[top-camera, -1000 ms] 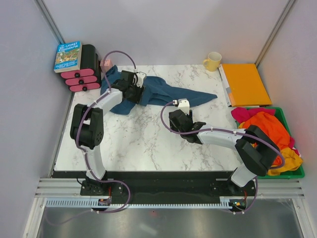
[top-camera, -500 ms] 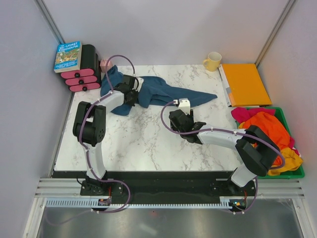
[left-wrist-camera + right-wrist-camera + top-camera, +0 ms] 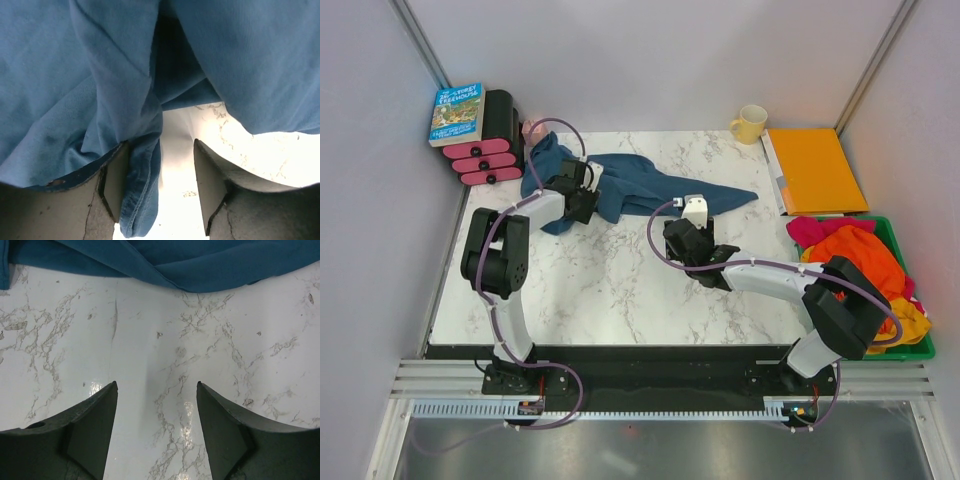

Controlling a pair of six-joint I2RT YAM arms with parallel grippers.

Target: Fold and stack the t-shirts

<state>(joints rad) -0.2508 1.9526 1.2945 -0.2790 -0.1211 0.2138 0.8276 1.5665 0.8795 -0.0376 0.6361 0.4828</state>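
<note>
A blue t-shirt (image 3: pixel 640 180) lies crumpled along the back of the marble table (image 3: pixel 590 280). My left gripper (image 3: pixel 580 195) sits at the shirt's left part. In the left wrist view the left gripper (image 3: pixel 161 150) is open, and a hemmed fold of the blue t-shirt (image 3: pixel 142 200) hangs between the fingers against the left finger (image 3: pixel 116 185). My right gripper (image 3: pixel 686 236) is just in front of the shirt's middle. In the right wrist view the right gripper (image 3: pixel 156 386) is open and empty over bare marble, with the shirt's edge (image 3: pixel 200 265) ahead of it.
A green bin (image 3: pixel 918 345) at the right holds orange, pink and yellow clothes (image 3: pixel 855 255). An orange folder (image 3: pixel 815 168) and a yellow mug (image 3: pixel 750 123) are at the back right. A book (image 3: pixel 458 112) lies on a black and pink stack (image 3: pixel 485 160) at the back left.
My left gripper has moved toward the near left along the shirt, and the shirt's left part has bunched up smaller. The right gripper has barely moved.
</note>
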